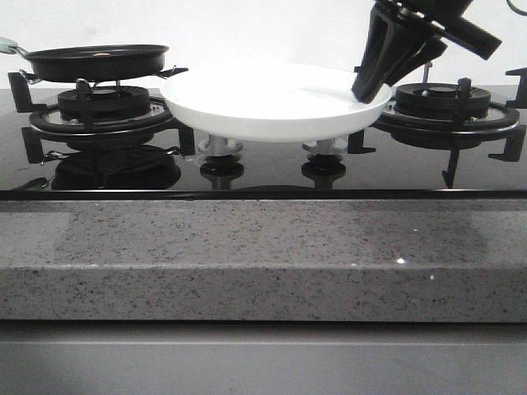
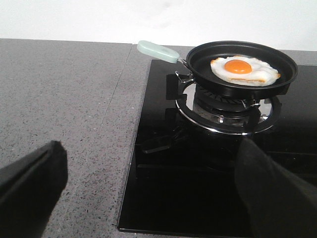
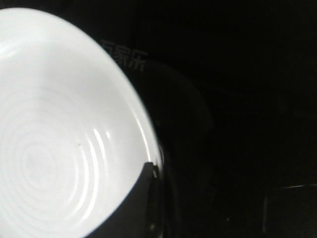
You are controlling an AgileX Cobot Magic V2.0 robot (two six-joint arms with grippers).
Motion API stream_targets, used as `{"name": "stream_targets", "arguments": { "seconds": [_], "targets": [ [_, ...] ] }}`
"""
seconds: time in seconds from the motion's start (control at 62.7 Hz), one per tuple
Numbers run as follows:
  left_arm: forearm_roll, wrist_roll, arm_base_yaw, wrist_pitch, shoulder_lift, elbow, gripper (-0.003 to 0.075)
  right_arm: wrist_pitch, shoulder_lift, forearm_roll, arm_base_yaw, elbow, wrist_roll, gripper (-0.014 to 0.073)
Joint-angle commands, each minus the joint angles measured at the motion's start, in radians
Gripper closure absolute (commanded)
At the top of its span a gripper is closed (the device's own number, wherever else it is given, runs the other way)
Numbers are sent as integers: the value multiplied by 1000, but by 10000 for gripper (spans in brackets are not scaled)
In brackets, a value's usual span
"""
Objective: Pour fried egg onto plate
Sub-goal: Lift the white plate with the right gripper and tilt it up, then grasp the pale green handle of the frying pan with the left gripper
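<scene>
On the left burner of the glossy black glass hob (image 2: 163, 183) sat a round black frying pan (image 2: 242, 67) with a pale mint-green handle (image 2: 157, 51), and inside it lay the fried egg (image 2: 244, 70): a thin, flat, off-white slab with browned, ragged edges and a round, domed orange yolk near its middle. It covered only part of the pan's floor. In the front view the pan (image 1: 97, 62) stood on its black cast-iron burner grate (image 1: 99, 103), and the egg barely showed above the rim.

Between the two burners was the round, shallow, glossy white plate (image 1: 276, 103), with faint concentric rings on its inner surface (image 3: 49, 148). It was raised above the hob knobs (image 1: 221, 152), and its right rim was clamped by the right gripper (image 1: 372, 90), whose black fingers (image 3: 133, 208) closed over the edge.

The left gripper (image 2: 148, 193) hung over the speckled grey stone counter (image 2: 64, 99) and the hob's near corner, well apart from the pan, its jaws wide apart and holding nothing.
</scene>
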Motion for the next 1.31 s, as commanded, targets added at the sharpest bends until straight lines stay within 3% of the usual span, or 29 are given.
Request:
{"name": "stream_targets", "arguments": {
  "seconds": [0.0, 0.144, 0.431, 0.638, 0.829, 1.053, 1.292],
  "targets": [
    [-2, -9, 0, -97, 5, -32, 48, -38, -62, 38, -4, -20, -15, 711],
    [-132, -9, 0, -72, 7, -37, 48, -14, -59, 37, -5, -20, -15, 711],
    [-722, -9, 0, 35, 219, -189, 48, -14, -59, 37, -5, -20, -15, 711],
    [-799, -9, 8, 98, 433, -404, 48, -14, -59, 37, -5, -20, -15, 711],
    [-952, 12, 166, 214, 624, -576, 48, -14, -59, 37, -5, -20, -15, 711],
    [-1373, 320, 357, 468, 867, -705, 48, -14, -59, 37, -5, -20, -15, 711],
    [-1418, 379, 357, 560, 1062, -863, 48, -14, -59, 37, -5, -20, -15, 711]
  ]
}}
